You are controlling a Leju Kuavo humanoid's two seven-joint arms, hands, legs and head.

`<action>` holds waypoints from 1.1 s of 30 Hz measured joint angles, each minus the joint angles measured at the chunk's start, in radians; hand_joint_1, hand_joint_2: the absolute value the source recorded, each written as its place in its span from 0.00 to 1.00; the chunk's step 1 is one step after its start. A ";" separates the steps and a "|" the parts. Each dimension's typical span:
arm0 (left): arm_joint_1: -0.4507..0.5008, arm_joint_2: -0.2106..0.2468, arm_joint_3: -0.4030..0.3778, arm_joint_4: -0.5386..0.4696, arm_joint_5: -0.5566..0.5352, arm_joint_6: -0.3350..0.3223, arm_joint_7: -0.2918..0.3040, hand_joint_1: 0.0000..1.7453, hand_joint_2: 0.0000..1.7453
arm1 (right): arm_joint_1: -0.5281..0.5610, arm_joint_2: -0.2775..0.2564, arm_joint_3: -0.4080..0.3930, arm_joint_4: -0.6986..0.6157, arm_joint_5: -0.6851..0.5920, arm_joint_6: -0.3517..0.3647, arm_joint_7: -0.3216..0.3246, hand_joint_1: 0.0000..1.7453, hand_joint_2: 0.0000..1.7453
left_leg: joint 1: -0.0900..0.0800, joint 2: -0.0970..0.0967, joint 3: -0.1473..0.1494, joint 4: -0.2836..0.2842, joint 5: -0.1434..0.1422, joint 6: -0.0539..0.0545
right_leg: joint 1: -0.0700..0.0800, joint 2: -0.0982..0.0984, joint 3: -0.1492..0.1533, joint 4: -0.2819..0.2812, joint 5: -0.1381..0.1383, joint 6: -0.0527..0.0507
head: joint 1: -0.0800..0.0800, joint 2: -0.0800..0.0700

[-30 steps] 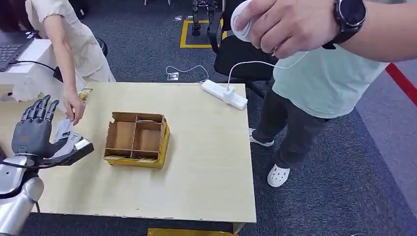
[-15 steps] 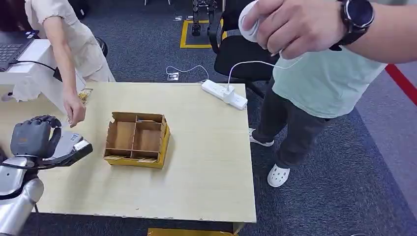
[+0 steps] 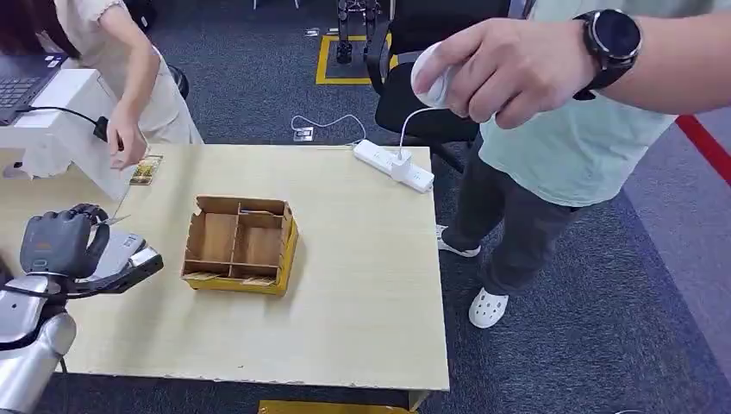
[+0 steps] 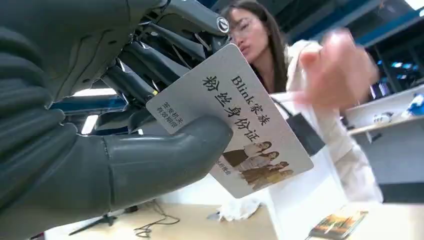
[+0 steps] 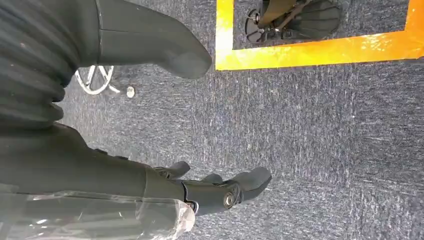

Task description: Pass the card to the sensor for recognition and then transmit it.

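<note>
The robot's left hand (image 3: pixel 60 244) was over the left end of the worktop (image 3: pixel 362 285), fingers (image 4: pixel 150 75) curled in, with the card (image 4: pixel 235 117) pinched between them and the thumb (image 4: pixel 165 155). In the left wrist view the card stood clear of the hand, its printed face toward the camera: dark lettering and a small photo of people at the far end. From the head view just a thin edge of it showed at the fingertips.

The right hand (image 5: pixel 200 187) hung over grey carpet near a yellow floor line (image 5: pixel 320 50), its fingers apart and holding nothing.

A person in a green shirt (image 3: pixel 577 138) stood at the worktop's right side, holding a white round sensor (image 3: pixel 431 73) up high; its white cord dropped to a power strip (image 3: pixel 392 164) at the far edge. The sensor was well apart from the card. A divided cardboard box (image 3: pixel 241 244) sat near the middle of the worktop. A second person (image 3: pixel 121 52) leaned in at the far left, one hand raised above a small printed packet (image 3: pixel 146 169) lying on the worktop.
</note>
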State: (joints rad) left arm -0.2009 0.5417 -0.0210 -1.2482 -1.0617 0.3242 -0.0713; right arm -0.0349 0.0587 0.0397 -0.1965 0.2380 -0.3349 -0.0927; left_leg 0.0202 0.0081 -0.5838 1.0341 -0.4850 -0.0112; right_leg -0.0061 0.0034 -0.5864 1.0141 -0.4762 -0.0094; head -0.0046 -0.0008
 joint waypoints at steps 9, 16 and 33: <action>-0.037 0.006 -0.014 0.072 -0.086 -0.031 0.107 1.00 1.00 | 0.000 0.000 -0.014 0.000 0.006 0.001 -0.003 0.00 1.00 | 0.000 0.000 0.000 0.000 0.000 0.000 | 0.000 0.000 0.000 0.000 0.000 0.000 | 0.000 0.000; -0.050 0.006 -0.027 0.145 -0.131 -0.030 0.136 1.00 1.00 | 0.000 0.002 -0.016 0.000 0.013 0.001 -0.003 0.00 1.00 | 0.000 0.000 0.000 0.000 0.000 0.000 | 0.000 0.000 0.000 0.000 0.000 0.000 | 0.000 0.000; -0.035 -0.010 -0.080 0.268 -0.265 -0.016 0.191 1.00 1.00 | -0.007 0.009 -0.023 -0.005 0.034 0.002 -0.006 0.00 1.00 | 0.000 0.000 0.000 0.000 0.000 0.000 | 0.000 0.000 0.000 0.000 0.000 0.000 | 0.000 0.000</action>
State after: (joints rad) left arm -0.2362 0.5318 -0.1015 -0.9800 -1.3268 0.3082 0.1202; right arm -0.0417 0.0675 0.0172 -0.2010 0.2720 -0.3326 -0.0988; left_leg 0.0202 0.0082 -0.5840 1.0341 -0.4851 -0.0112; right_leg -0.0061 0.0034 -0.5863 1.0141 -0.4763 -0.0094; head -0.0046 -0.0008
